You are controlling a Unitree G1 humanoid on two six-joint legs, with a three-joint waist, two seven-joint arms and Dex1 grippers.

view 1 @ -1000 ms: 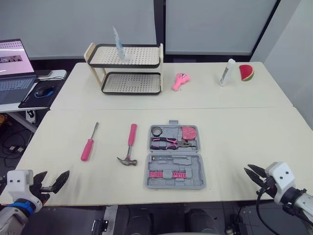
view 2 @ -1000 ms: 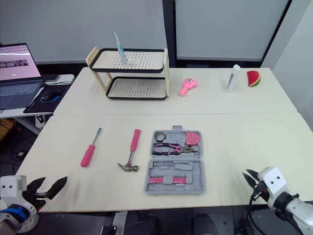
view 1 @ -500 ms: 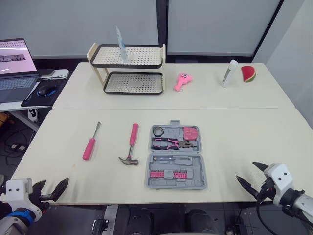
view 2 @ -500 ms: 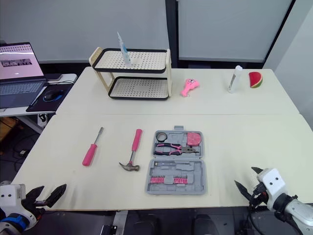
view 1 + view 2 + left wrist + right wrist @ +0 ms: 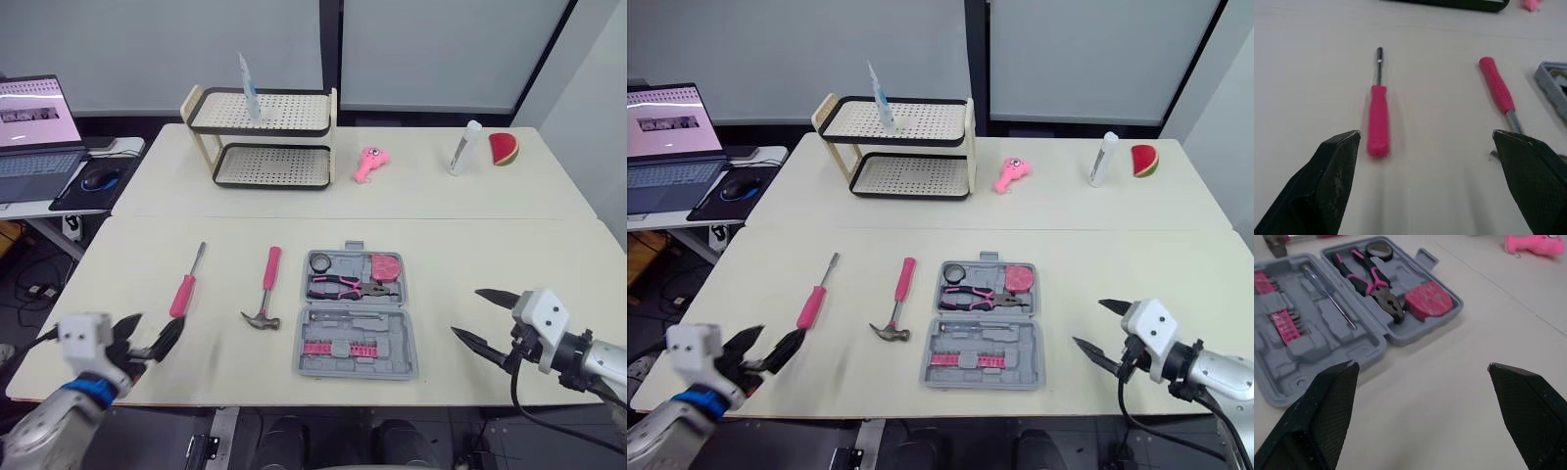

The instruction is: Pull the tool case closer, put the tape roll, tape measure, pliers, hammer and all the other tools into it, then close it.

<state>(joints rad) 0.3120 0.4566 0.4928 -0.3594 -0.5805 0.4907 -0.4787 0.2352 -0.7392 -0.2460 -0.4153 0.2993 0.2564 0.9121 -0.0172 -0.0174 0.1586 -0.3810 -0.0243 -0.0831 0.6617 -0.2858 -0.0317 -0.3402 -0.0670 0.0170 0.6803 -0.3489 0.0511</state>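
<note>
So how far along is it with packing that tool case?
The pliers, tape roll and tape measure already sit in the open tool case. Nothing is in hand: left fingers are open near the screwdriver, right fingers open beside the case. The screwdriver and hammer lie on the table, still to pack; then closing.

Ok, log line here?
tool case open | pliers, tape roll, tape measure inside | hammer, screwdriver outside | left gripper open | right gripper open

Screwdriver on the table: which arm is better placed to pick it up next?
Left. The left tool is open and close to the pink screwdriver, which lies straight ahead in its wrist view. The right tool is on the far side of the tool case.
</note>
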